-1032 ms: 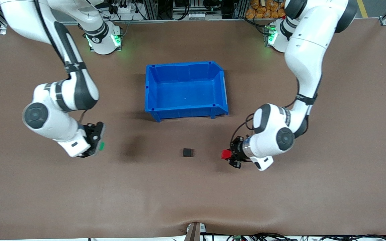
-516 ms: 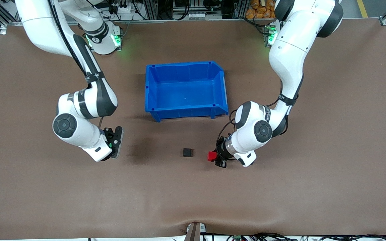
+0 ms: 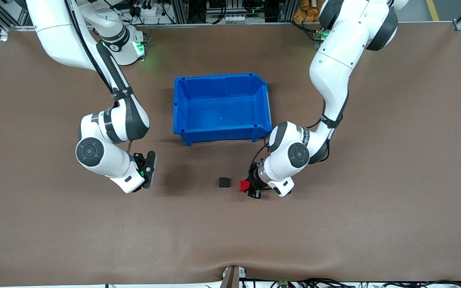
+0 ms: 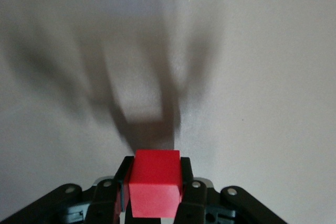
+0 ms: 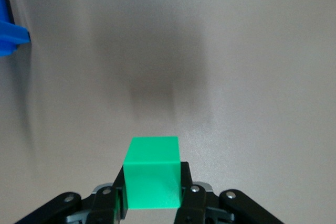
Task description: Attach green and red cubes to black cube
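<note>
The black cube (image 3: 223, 182) sits on the brown table, nearer to the front camera than the blue bin (image 3: 222, 107). My left gripper (image 3: 246, 187) is shut on the red cube (image 3: 244, 186), held just beside the black cube on its left-arm side with a small gap; the red cube fills the jaws in the left wrist view (image 4: 155, 183). My right gripper (image 3: 147, 173) is shut on the green cube (image 5: 153, 173), held low over the table toward the right arm's end, well apart from the black cube. Only a sliver of green (image 3: 141, 174) shows in the front view.
The open blue bin holds nothing and stands mid-table, farther from the front camera than the cubes. Its corner (image 5: 11, 38) shows in the right wrist view. Brown table mat (image 3: 334, 224) spreads all round.
Both arms have moved inward toward the black cube. The left gripper brought the red cube close beside it; the right gripper carried the green cube nearer but still well off.
</note>
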You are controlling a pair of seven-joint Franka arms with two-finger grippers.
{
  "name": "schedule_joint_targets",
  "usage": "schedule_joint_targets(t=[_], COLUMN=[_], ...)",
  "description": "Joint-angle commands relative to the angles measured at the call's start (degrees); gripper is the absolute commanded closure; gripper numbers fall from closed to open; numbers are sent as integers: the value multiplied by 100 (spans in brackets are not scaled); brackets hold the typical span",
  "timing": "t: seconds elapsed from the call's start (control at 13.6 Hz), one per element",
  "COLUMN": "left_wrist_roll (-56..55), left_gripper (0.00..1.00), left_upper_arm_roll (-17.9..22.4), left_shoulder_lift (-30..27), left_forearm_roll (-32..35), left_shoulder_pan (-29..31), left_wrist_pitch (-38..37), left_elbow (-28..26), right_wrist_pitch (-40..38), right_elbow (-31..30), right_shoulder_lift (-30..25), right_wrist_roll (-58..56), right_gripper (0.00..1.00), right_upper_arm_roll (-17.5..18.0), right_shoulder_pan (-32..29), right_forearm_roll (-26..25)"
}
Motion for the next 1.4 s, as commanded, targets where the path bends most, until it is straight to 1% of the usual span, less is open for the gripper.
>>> schedule_joint_targets(t=[0.0, 0.07, 0.29, 0.52, 0.59, 0.74, 1.18, 1.33], left_wrist_roll=[-304, -322, -323, -331, -323, -323, -331, -375], left_gripper=[90, 90, 90, 90, 90, 90, 90, 90], left_upper_arm_roll=[145, 233, 251, 251, 251, 251, 234, 207], left_shoulder_lift=[223, 241, 276, 294, 294, 364, 373, 382], left_forearm_roll=[-73, -73, -73, -73, -73, -73, -73, -73], left_shoulder_pan=[-308, -335, -371, -415, -432, -467, -485, -494], left_wrist_pitch=[178, 178, 178, 178, 178, 178, 196, 205], left_elbow=[320, 329, 365, 347, 347, 356, 365, 373], right_wrist_pitch=[-130, -139, -139, -121, -112, -121, -60, 1], right_elbow=[101, 49, -57, -101, -127, -127, -66, -22], right_shoulder_lift=[74, 74, 83, 83, 83, 83, 83, 83], right_wrist_roll=[55, 169, 231, 231, 231, 223, 231, 240], right_gripper=[100, 100, 100, 100, 100, 100, 100, 100], right_upper_arm_roll=[-50, -41, -41, -33, -33, -33, 55, 55], right_shoulder_pan=[-132, -272, -536, -590, -590, -537, -335, -134], right_forearm_roll=[98, 90, 98, 98, 107, 335, 371, 380])
